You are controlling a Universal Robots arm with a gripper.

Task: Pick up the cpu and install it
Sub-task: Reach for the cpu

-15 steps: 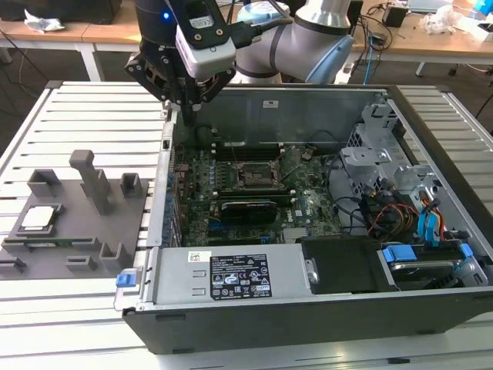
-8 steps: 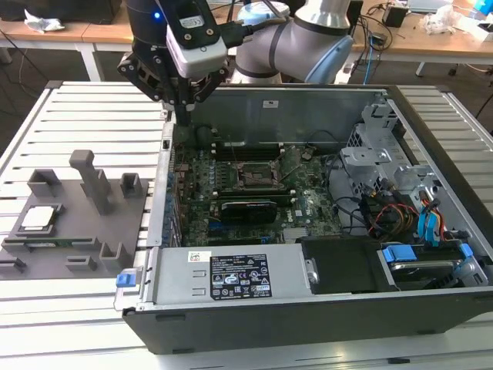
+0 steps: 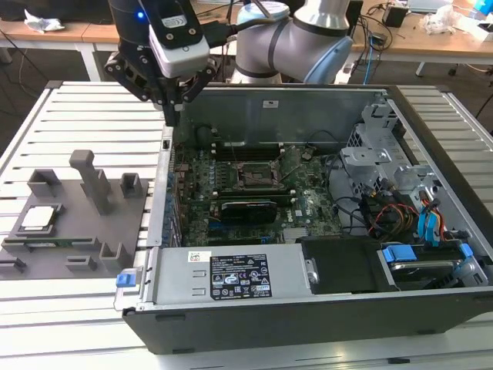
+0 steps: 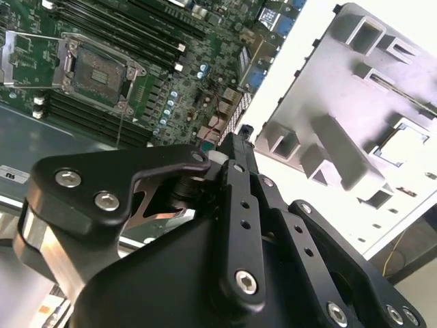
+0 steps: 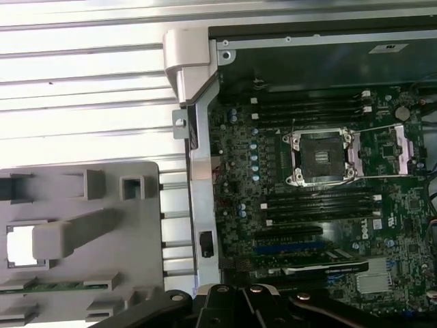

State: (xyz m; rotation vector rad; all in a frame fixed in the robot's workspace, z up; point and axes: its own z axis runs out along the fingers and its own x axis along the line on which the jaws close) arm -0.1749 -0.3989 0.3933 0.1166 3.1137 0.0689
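The cpu (image 3: 40, 218) lies flat in a square recess of the grey holder (image 3: 77, 231), at the exterior view's left, outside the computer case. In both wrist views it shows as a bright square (image 5: 19, 244) (image 4: 404, 146), in the first partly behind an upright post. The open, empty socket (image 3: 258, 177) (image 5: 321, 158) (image 4: 95, 72) sits mid-motherboard. My gripper (image 3: 171, 116) (image 4: 235, 143) hangs above the case's left wall, between holder and board. Its fingers are shut, with nothing between them.
The open computer case (image 3: 308, 308) holds the motherboard, memory slots, a power supply box (image 3: 231, 281) at the front, and drive bays with cables (image 3: 416, 216) at the exterior view's right. A green memory stick (image 5: 41, 287) lies in the holder. Upright posts (image 3: 92, 181) rise from it.
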